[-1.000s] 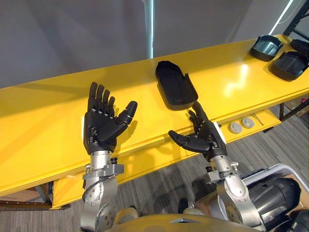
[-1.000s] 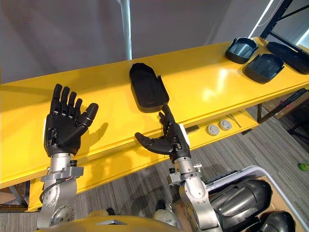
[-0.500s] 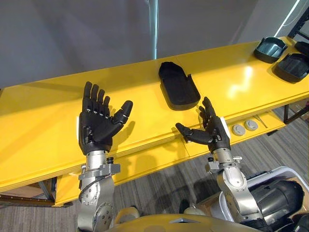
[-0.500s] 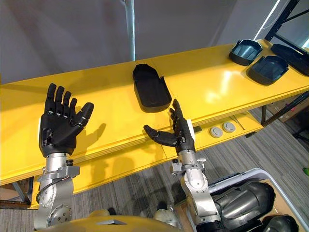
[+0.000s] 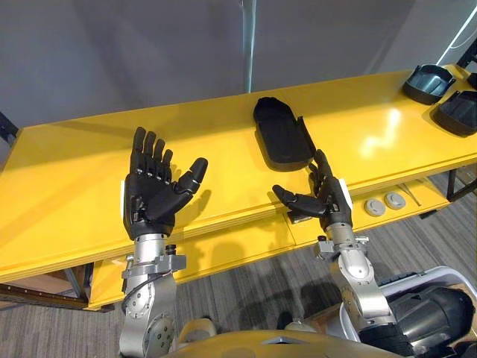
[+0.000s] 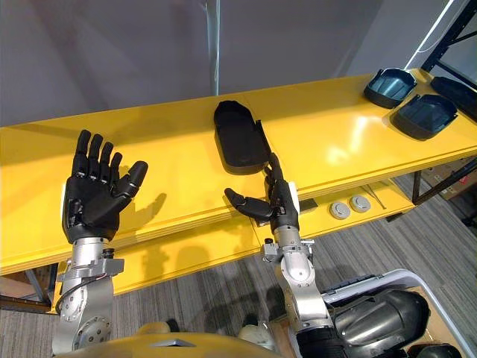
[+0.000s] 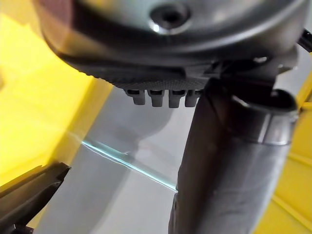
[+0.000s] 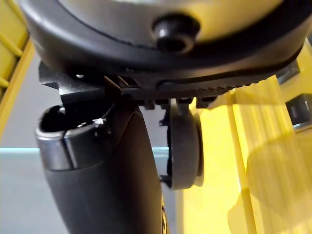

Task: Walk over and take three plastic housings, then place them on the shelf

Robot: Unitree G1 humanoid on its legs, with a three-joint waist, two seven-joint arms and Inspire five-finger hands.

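Hands both empty. Left hand point(image 5: 153, 195) is raised over the yellow table point(image 5: 67, 194), palm toward the head camera, fingers straight and spread wide, thumb out to the side, touching nothing. Right hand point(image 5: 322, 201) sits lower, at the table's front edge, fingers straight and pointing up, thumb stuck out toward the left hand. It's wide as well, nothing in it.

Nearest black housing point(image 5: 283, 134) lies on the tabletop, hollow side up, just beyond the right hand's fingertips; can't tell if they touch. Second housing point(image 5: 428, 78) and third housing point(image 5: 460, 112) sit near each other at the table's far right end, well apart from both hands.

Two grey discs point(image 5: 376, 207) lie on the lower ledge, right of the right hand. Pale bin point(image 6: 387, 277) on the floor at lower right holds dark rounded shells point(image 6: 376, 317).
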